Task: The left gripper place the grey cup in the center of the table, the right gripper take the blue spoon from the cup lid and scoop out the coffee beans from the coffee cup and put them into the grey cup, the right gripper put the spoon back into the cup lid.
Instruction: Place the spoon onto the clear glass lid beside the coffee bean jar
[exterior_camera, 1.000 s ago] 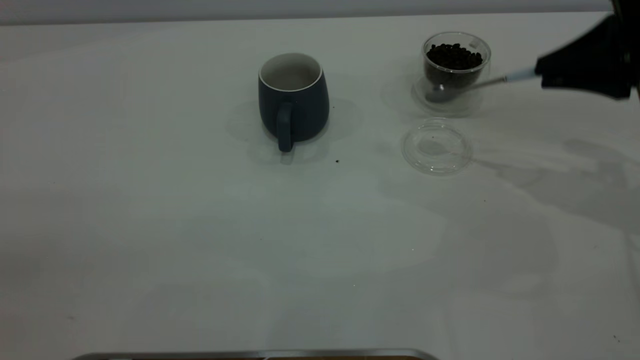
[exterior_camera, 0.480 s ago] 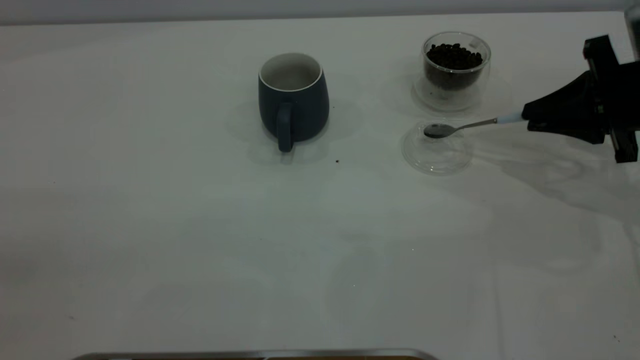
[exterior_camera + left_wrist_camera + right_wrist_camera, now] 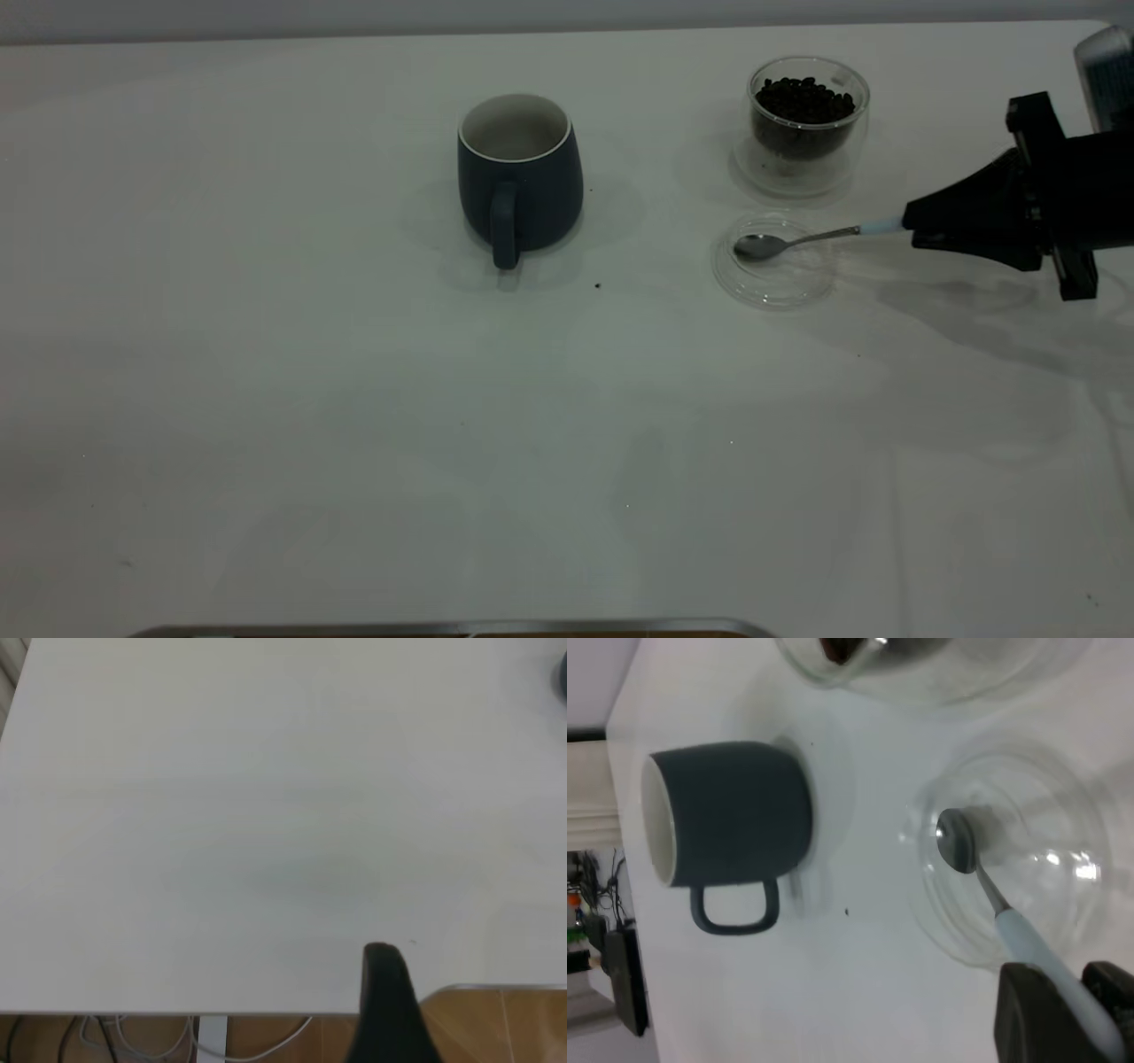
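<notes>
Nearest the exterior camera: a thin strip of metal edging [image 3: 443, 629] along the lower border, then a wide matte white table [image 3: 354, 443] with faint shadows.

Mid-table: grey cup [image 3: 520, 173], upright, rounded belly narrowing to a pale rim, interior light, loop handle facing the camera. A single dark speck [image 3: 597, 285] lies on the table near it, toward the cup lid.

Cup lid [image 3: 773, 261]: clear, shallow, round disc lying flat, just in front of the coffee cup. The blue spoon [image 3: 802, 240] has its metal bowl over the lid's inner area; slim metal stem, pale blue handle end running into the right gripper [image 3: 921, 221]. Contact between bowl and lid cannot be settled from this view.

Right gripper: black, tapering fingers clamped on the spoon handle, at the table's right side, beside the lid.

Farthest: coffee cup [image 3: 807, 120], clear double-walled glass, round, dark coffee beans [image 3: 804, 97] filling the inner vessel.

Right wrist view adds: spoon bowl [image 3: 957, 842] looks empty and polished (reflections across the lid), handle pinched between two dark fingers [image 3: 1036, 1019].

Left wrist view: bare table, one dark finger [image 3: 385, 1001] of the left gripper at the table's edge, cables beneath; second finger out of view, so cannot tell its state
</notes>
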`<state>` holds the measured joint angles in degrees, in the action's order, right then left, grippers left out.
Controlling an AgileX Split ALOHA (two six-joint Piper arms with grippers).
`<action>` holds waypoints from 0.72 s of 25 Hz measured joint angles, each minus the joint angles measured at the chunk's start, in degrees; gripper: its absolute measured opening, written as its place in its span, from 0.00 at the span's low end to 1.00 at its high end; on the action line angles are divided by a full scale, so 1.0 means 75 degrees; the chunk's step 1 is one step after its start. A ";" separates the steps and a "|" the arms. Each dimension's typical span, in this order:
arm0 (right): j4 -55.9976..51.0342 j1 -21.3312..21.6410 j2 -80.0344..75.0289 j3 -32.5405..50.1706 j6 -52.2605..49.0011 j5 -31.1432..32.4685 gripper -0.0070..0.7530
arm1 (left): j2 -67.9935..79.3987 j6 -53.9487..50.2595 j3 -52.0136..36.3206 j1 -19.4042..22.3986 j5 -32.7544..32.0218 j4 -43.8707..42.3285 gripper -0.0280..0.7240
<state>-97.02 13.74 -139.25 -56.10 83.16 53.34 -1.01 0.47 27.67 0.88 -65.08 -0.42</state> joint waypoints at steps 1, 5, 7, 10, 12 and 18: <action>-0.0088 -0.0043 0.0000 0.0000 0.0062 0.0009 0.16 | 0.0000 -0.0007 0.0000 0.0000 0.0000 0.0000 0.79; -0.0368 -0.0259 -0.0015 0.0000 0.0137 -0.0007 0.16 | 0.0000 -0.0007 0.0000 0.0000 0.0000 0.0000 0.79; -0.0449 -0.0357 -0.0049 0.0000 0.0136 -0.0088 0.16 | 0.0000 -0.0018 0.0000 0.0000 0.0000 0.0000 0.79; -0.0462 -0.0397 -0.0063 0.0000 0.0145 -0.0151 0.17 | 0.0000 -0.0018 0.0000 0.0000 0.0000 0.0000 0.79; -0.0488 -0.0397 -0.0063 0.0000 0.0170 -0.0187 0.21 | 0.0000 -0.0018 0.0000 0.0000 0.0000 0.0000 0.79; -0.0504 -0.0397 -0.0063 0.0000 0.0179 -0.0187 0.50 | 0.0000 -0.0018 0.0000 0.0000 0.0000 0.0000 0.79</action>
<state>-100.80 10.76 -139.72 -56.10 84.51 51.94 -1.01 0.34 27.67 0.88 -65.08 -0.42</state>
